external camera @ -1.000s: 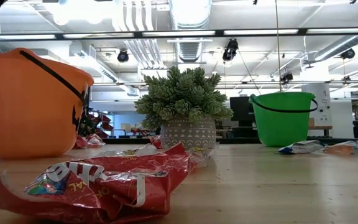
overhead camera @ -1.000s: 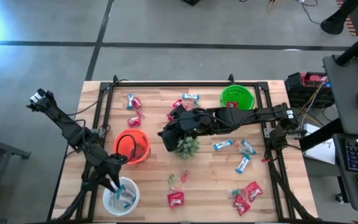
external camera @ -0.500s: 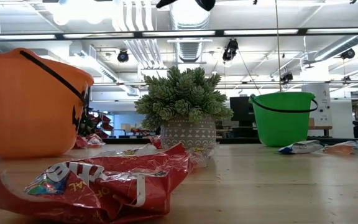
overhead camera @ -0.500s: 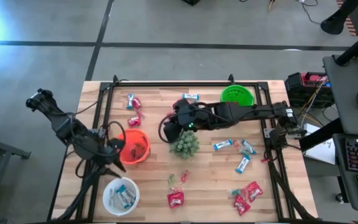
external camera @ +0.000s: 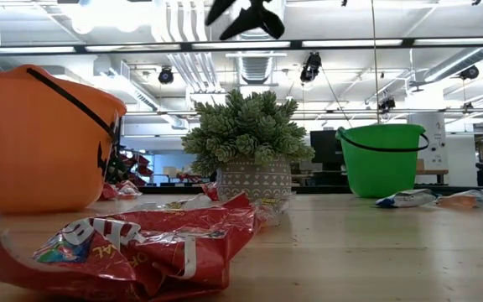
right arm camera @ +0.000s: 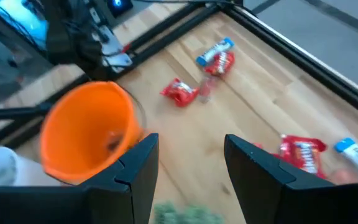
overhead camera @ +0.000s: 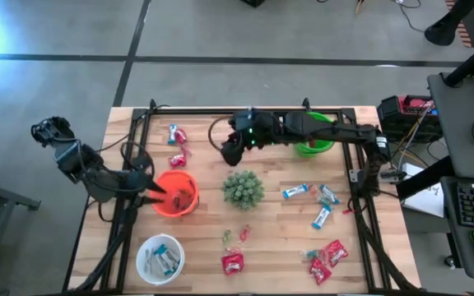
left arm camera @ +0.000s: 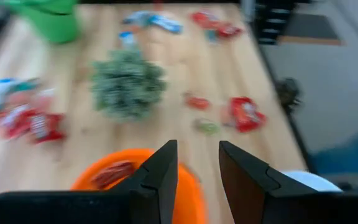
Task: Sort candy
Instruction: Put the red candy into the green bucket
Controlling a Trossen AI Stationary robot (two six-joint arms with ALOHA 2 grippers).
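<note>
Candy lies scattered on the wooden table: red packets (overhead camera: 178, 156) at the far left, blue-and-white bars (overhead camera: 295, 191) right of the plant, more red packets (overhead camera: 327, 253) near the front, and tiny green and pink pieces (overhead camera: 235, 235). My left gripper (overhead camera: 151, 191) is open and holds nothing, hanging at the left rim of the orange bowl (overhead camera: 177, 194); its wrist view shows the bare gap (left arm camera: 197, 180) above that bowl (left arm camera: 126, 177). My right gripper (overhead camera: 227, 150) is open with nothing between its fingers, raised over the far middle of the table, and its wrist view (right arm camera: 188, 168) looks down on red packets (right arm camera: 179, 92).
A spiky green potted plant (overhead camera: 243, 187) stands mid-table. A white bowl (overhead camera: 160, 256) holding blue bars sits at the near left. The green bowl (overhead camera: 313, 131) at the far right is partly covered by my right arm. A black frame (overhead camera: 220, 111) borders the table.
My left gripper has risen out of the white bowl, gone toward the far edge to the orange bowl's left rim, and tipped up from pointing steeply down. My right gripper has swung from beside the plant toward the far edge.
</note>
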